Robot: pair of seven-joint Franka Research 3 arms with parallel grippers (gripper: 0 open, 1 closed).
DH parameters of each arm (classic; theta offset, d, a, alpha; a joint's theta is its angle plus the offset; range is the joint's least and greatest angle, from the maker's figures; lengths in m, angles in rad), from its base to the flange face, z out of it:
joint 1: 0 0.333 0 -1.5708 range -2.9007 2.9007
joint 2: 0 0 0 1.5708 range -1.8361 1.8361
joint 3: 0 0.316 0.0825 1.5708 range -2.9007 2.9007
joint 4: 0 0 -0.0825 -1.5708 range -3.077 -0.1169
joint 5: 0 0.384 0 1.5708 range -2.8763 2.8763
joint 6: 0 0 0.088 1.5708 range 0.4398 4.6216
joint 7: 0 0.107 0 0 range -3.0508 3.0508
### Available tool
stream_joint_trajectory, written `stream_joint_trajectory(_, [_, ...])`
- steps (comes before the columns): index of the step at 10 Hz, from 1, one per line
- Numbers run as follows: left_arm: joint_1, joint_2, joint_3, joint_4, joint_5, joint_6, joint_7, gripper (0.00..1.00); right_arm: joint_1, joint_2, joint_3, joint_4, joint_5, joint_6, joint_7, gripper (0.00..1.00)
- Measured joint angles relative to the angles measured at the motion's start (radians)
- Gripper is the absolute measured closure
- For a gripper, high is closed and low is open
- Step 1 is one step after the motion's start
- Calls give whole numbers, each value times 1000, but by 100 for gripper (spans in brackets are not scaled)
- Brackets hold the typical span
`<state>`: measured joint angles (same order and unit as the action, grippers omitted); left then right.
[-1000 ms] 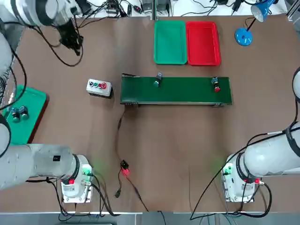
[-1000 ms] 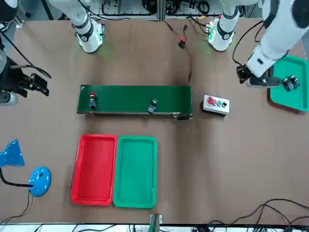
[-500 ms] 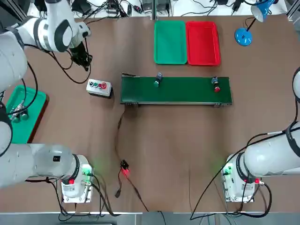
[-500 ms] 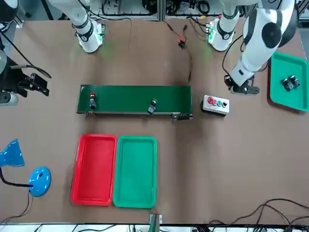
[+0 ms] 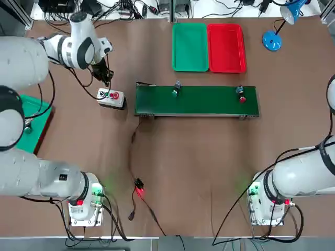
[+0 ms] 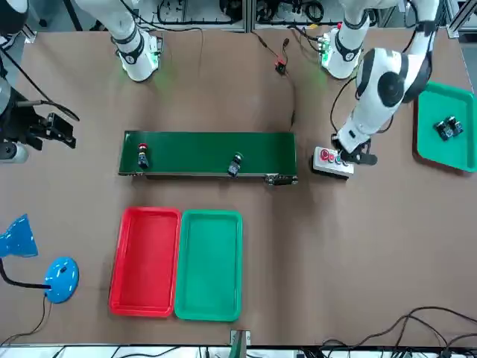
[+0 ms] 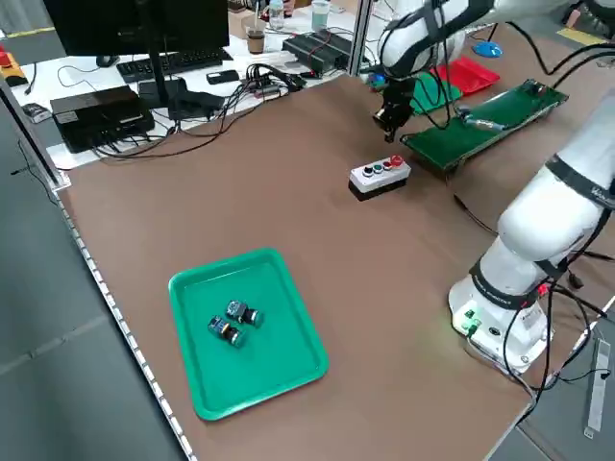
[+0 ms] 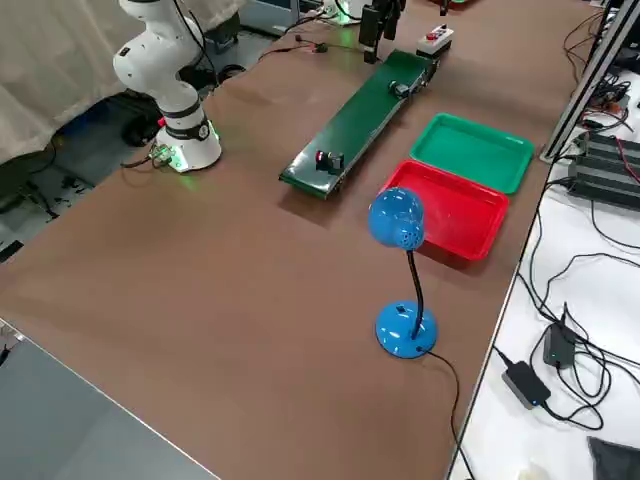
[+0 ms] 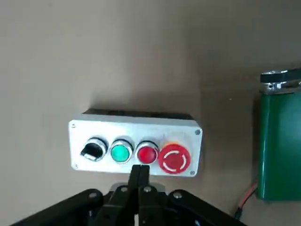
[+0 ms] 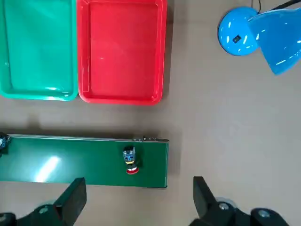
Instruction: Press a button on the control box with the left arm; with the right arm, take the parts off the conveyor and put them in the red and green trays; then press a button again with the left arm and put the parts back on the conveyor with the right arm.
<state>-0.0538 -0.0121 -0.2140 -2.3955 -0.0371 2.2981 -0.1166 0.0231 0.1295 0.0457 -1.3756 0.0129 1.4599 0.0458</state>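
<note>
Two arms work over the brown desk [image 5: 209, 157]. Largest on it is the conveyor [image 5: 209, 107], which carries both parts: the green-capped one [image 5: 176, 89] towards its left end, the red-capped one [image 5: 241, 94] near its right end. Beyond it, side by side, lie the green tray [image 5: 189, 48] and, to its right, the red tray [image 5: 227, 48], each showing its whole floor. At the robot's far left, partly under the left arm [image 5: 73, 47] in the top view, a second green tray [image 7: 298, 355] with a red-brown edge holds two small dark pieces [image 7: 235, 323], lying close together. Next in size is the box [image 9: 136, 167], left of the conveyor, with a black knob and green and red buttons along its top. Left gripper [image 9: 139, 168] hangs over the box, its fingers closed together. Right gripper [image 10: 139, 180] waits high up near the conveyor's right end, fingers spread wide, holding nothing.
</note>
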Motion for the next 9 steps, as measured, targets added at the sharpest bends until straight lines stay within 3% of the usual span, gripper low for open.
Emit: stream_joint_trajectory(9, [6,99,0,-4,0,16,0,99,0,0,0,-1,0,0,0,0])
